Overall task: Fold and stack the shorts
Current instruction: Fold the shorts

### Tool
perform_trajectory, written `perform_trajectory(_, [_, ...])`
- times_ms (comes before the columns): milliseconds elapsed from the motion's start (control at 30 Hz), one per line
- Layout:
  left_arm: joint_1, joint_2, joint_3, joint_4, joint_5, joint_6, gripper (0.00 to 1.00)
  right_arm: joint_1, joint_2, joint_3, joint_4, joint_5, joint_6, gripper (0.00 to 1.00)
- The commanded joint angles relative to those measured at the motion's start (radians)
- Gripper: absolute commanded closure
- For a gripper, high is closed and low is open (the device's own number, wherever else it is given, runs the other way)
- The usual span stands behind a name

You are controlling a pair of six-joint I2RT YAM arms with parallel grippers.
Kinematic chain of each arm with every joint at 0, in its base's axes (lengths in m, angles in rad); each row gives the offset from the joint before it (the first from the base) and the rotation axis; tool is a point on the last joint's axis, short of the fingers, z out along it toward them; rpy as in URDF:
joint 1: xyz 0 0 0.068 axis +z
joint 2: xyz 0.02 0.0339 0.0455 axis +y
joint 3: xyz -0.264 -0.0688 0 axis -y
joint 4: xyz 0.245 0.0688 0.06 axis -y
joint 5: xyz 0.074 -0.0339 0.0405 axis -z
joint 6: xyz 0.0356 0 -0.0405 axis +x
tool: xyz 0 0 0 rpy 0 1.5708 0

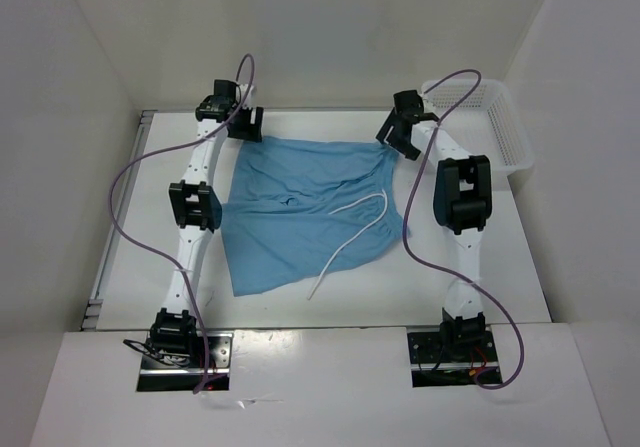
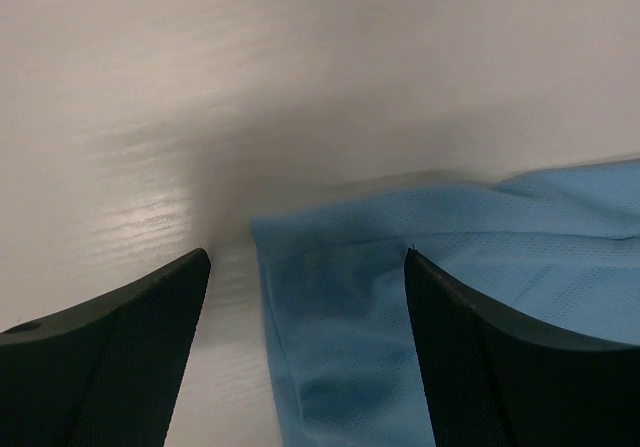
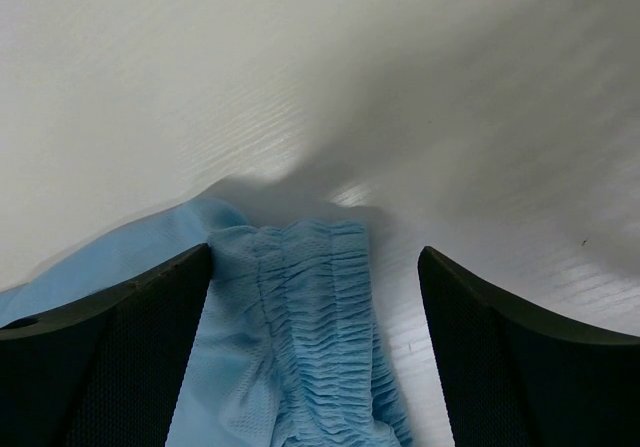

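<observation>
Shorts (image 1: 300, 212) in light blue fabric lie spread open and roughly flat across the middle of the white tabletop (image 1: 330, 302), between the 2 arms, with the white drawstring (image 1: 350, 232) trailing loose from the right side toward the near edge. By my reading the task is at its very start: no fold has been made, the cloth is 1 layer wide with a few soft creases, and nothing is stacked. The left tool (image 1: 248, 125) sits at the far left corner of the garment, its fingers apart, with the cloth's corner lying between them and not pinched. The right tool (image 1: 398, 139) is at the far right corner, fingers likewise apart, astride the gathered waistband without closing on it. What is left seems to be everything: gripping both corners, folding the cloth over, and placing it. The tabletop is smooth, faintly grained and slightly glossy, boxed in by plain white walls on 3 sides. A white mesh basket (image 1: 500, 132) stands at the far right corner, apart from the cloth.
</observation>
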Motion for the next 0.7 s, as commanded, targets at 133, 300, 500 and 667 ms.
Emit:
perform_trajectory(133, [0.004, 0.019, 0.059, -0.014, -0.006, 0.003, 0.27, -0.005, -0.001, 0.046, 0.015, -0.019, 0.017, 0.12])
perform_trajectory(300, [0.004, 0.076, 0.059, 0.014, 0.055, 0.003, 0.50, -0.005, 0.047, 0.116, -0.022, -0.041, 0.017, 0.14])
perform_trajectory(500, [-0.005, 0.085, 0.059, 0.034, 0.100, 0.003, 1.00, -0.005, 0.073, 0.090, -0.031, -0.081, 0.017, 0.34])
perform_trajectory(667, [-0.024, -0.011, 0.059, 0.020, 0.109, 0.003, 1.00, -0.005, 0.007, -0.029, 0.025, -0.119, 0.017, 0.57])
